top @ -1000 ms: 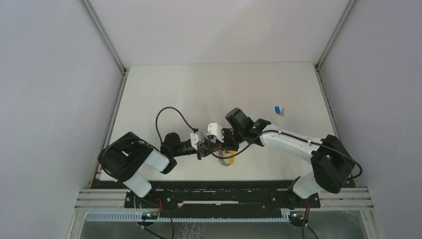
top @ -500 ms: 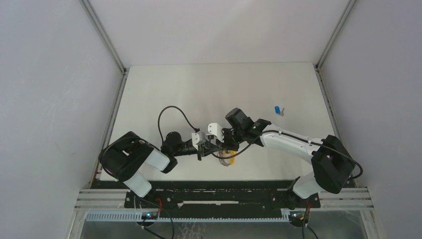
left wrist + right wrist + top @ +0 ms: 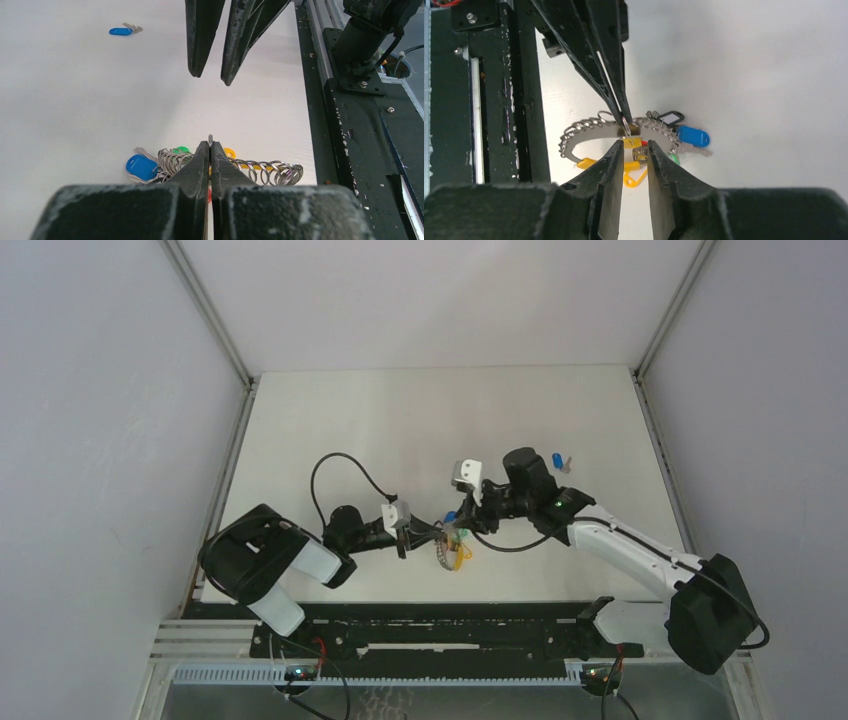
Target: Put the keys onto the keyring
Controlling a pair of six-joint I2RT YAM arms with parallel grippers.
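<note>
My left gripper (image 3: 432,533) is shut on the thin silver ring of the keyring (image 3: 210,139), well above the table. The bunch hangs below it: a coiled chain (image 3: 270,171) and blue (image 3: 140,166), green and yellow caps. In the right wrist view the bunch (image 3: 659,125) lies just past my right gripper (image 3: 635,147). That gripper is open, with a yellow-capped piece (image 3: 633,143) between its tips; I cannot tell whether this is the yellow-orange key. A loose blue-capped key (image 3: 558,461) lies at the far right, also in the left wrist view (image 3: 120,31).
The black base rail (image 3: 360,130) runs along the near table edge, close to the bunch. A black cable (image 3: 335,468) loops above the left arm. White walls enclose the table on three sides.
The right arm has raised and turned its gripper, which is still close to the left gripper by the keyring. The bunch shifted slightly. The left gripper keeps its hold.
</note>
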